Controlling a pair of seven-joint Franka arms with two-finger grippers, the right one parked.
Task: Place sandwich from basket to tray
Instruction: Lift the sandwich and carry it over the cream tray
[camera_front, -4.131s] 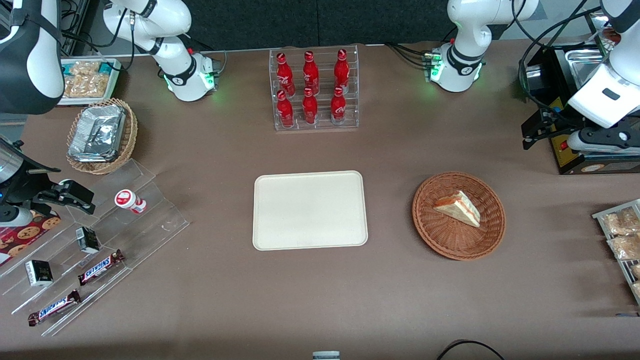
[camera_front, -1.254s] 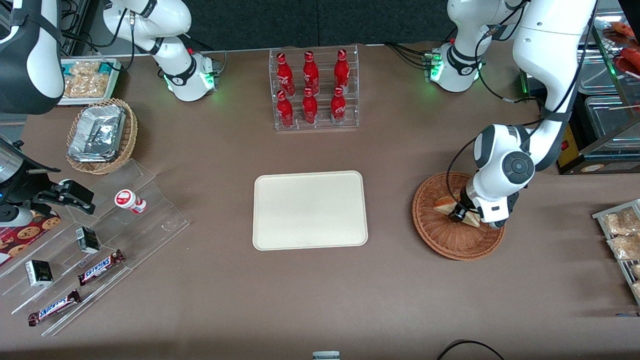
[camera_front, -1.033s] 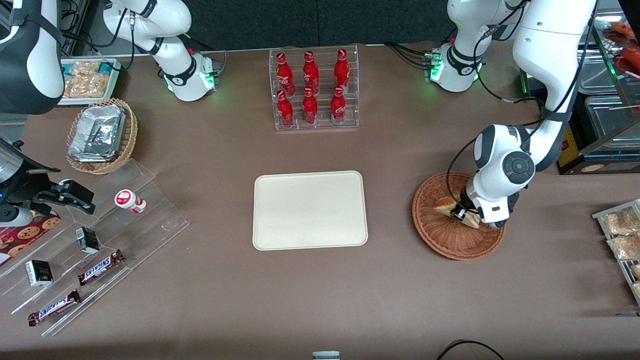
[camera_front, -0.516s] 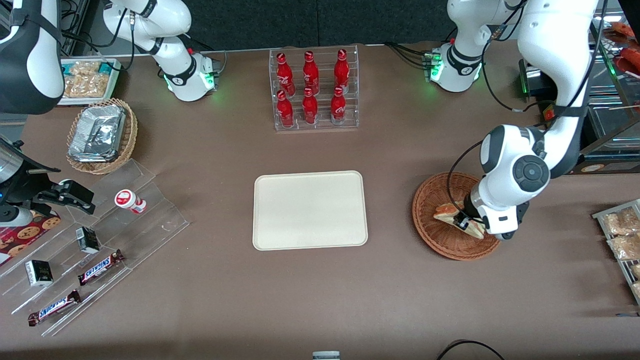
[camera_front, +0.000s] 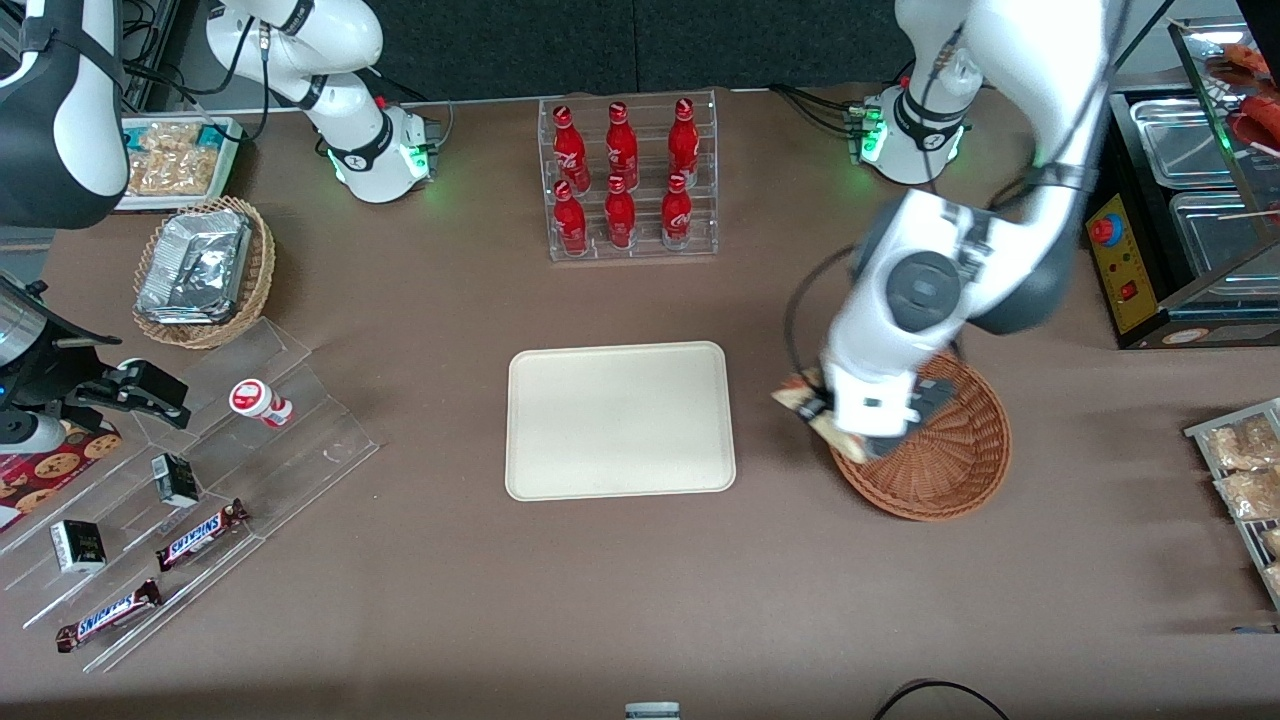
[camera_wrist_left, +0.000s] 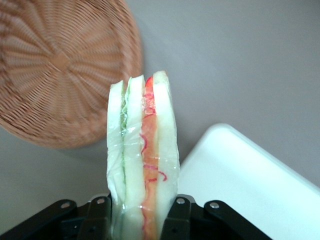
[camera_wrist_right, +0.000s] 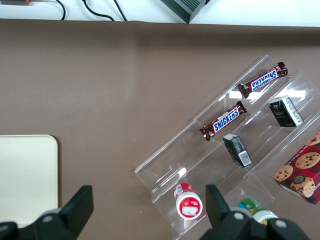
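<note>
Wrist view shows the gripper (camera_wrist_left: 142, 212) clamped on the wrapped sandwich (camera_wrist_left: 142, 150), held on edge in the air between basket (camera_wrist_left: 60, 75) and tray (camera_wrist_left: 240, 185); slick film and soft bread could let it slip out mid-carry.

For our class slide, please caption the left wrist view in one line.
Gripper fingers clamp the wrapped sandwich upright, above the table between basket and tray.
</note>
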